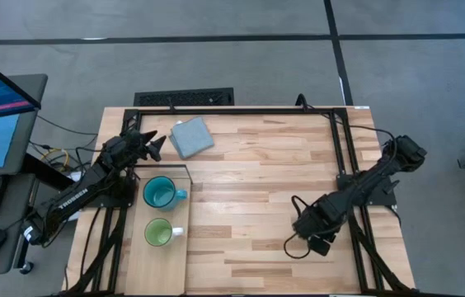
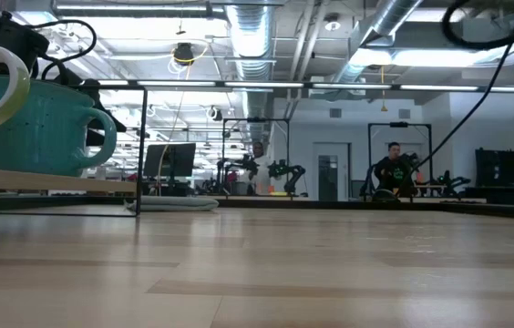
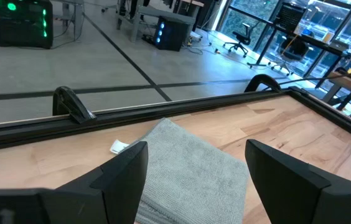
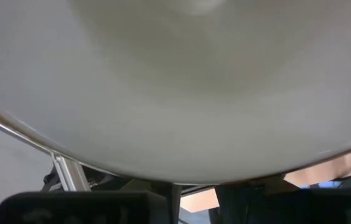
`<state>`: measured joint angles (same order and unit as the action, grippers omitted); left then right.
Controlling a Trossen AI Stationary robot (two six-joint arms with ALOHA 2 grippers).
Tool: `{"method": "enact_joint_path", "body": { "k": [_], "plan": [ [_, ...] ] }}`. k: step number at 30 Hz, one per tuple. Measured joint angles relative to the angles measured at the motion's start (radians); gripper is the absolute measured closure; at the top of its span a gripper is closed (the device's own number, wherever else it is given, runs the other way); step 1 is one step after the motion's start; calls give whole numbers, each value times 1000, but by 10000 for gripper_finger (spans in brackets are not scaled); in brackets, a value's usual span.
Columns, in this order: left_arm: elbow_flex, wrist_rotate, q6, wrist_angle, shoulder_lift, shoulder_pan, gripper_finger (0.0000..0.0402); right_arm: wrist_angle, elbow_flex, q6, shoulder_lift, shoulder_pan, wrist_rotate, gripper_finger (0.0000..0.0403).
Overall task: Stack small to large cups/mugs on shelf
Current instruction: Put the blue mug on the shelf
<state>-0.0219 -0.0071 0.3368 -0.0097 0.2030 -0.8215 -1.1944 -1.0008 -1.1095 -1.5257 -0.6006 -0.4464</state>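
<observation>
Right claw (image 1: pixel 308 224) sits low over the middle-right of the wooden surface (image 1: pixel 257 165), and its wrist view is filled by a pale, smooth rounded body, probably the inside of a third mug (image 4: pixel 175 81); whether the fingers clamp it I cannot tell. The pale wooden shelf panel (image 1: pixel 157 262) lies far to the left of this claw, so the coming move, I judge, runs leftward across the surface. On the shelf stand the large teal-blue mug (image 1: pixel 162 193) and, nearer, the light green mug (image 1: pixel 159 233). Left claw (image 1: pixel 157 147) waits with fingers wide apart beside the grey-blue square pad (image 1: pixel 191 137). Only the high view shows both shelf mugs apart; the low view overlaps them.
</observation>
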Motion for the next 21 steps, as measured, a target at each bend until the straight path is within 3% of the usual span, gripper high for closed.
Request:
{"method": "enact_joint_path", "body": {
  "k": [21],
  "plan": [
    [0, -2, 9, 0, 0, 0, 140, -11, 0, 308, 0, 218, 101, 301]
  ]
}}
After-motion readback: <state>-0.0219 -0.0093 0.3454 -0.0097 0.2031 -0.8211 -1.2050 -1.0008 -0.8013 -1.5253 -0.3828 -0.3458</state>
